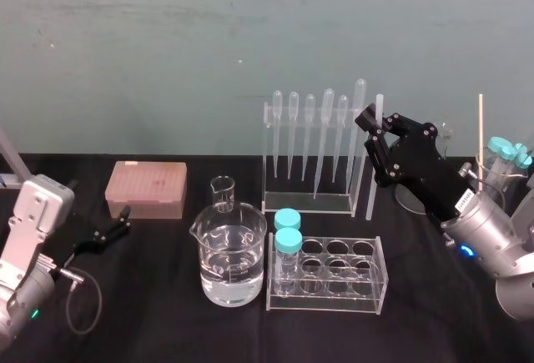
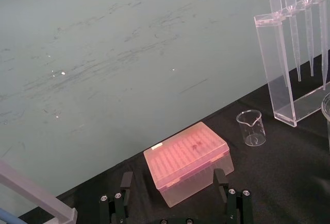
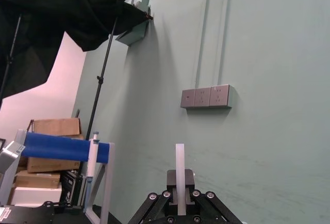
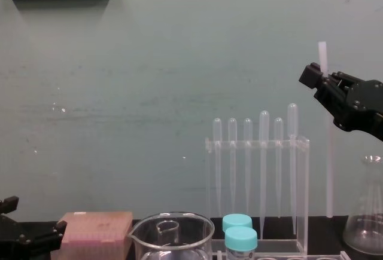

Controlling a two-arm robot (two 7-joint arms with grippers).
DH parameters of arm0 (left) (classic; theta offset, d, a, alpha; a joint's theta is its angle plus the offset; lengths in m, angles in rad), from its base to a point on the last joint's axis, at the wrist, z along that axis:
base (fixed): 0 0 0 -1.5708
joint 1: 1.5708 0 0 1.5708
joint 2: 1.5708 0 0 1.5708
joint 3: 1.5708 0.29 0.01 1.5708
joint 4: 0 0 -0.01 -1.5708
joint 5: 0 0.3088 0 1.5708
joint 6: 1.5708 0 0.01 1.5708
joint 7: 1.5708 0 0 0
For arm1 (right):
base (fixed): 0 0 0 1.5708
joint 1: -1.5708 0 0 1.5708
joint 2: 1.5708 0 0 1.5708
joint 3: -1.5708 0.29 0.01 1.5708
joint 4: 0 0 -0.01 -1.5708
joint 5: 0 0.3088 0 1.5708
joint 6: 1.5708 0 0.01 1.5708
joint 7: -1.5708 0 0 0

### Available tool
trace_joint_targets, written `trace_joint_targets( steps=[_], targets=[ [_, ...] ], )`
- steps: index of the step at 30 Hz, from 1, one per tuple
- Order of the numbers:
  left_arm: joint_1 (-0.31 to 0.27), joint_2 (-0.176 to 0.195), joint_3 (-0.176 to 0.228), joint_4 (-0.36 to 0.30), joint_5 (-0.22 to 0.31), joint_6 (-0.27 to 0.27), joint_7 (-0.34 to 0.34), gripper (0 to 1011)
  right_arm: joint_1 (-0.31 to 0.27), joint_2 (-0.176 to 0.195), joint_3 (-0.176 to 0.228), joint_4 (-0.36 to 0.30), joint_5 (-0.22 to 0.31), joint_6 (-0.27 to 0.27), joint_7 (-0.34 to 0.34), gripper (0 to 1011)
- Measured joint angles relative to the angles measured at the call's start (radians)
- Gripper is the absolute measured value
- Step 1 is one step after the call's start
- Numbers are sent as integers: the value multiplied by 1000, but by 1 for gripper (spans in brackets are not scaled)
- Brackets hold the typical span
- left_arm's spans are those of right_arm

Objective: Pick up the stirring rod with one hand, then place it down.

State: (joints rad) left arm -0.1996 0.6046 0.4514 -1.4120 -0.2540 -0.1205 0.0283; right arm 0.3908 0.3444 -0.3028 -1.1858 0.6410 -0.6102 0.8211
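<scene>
Head view: right gripper (image 1: 374, 126) clamps the stirring rod (image 1: 371, 184) near its top, upright, just right of the pipette rack (image 1: 307, 205); left gripper (image 1: 123, 223) idle at left, jaws apart. Chest view: long free end — any swing could strike the rack. Right wrist view: narrow hold; slippage possible.

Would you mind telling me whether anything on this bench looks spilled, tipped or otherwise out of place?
Nothing stands out. The right end effector holds the stirring rod upright beside the pipette rack; the beaker and tubes stand upright with no spill visible. The left end effector hangs idle near the pink box.
</scene>
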Motion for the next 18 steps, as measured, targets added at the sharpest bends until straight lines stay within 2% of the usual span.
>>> trace_joint_targets(
  steps=[8,13,18],
  targets=[
    [0,0,0,0,0,0,0,1000,0,0,1,0,-1,0,0,69],
    [0,0,0,0,0,0,0,1000,-8,-2,18,-21,-3,3,0,69],
    [0,0,0,0,0,0,0,1000,-26,14,19,-53,12,44,27,69]
  ],
)
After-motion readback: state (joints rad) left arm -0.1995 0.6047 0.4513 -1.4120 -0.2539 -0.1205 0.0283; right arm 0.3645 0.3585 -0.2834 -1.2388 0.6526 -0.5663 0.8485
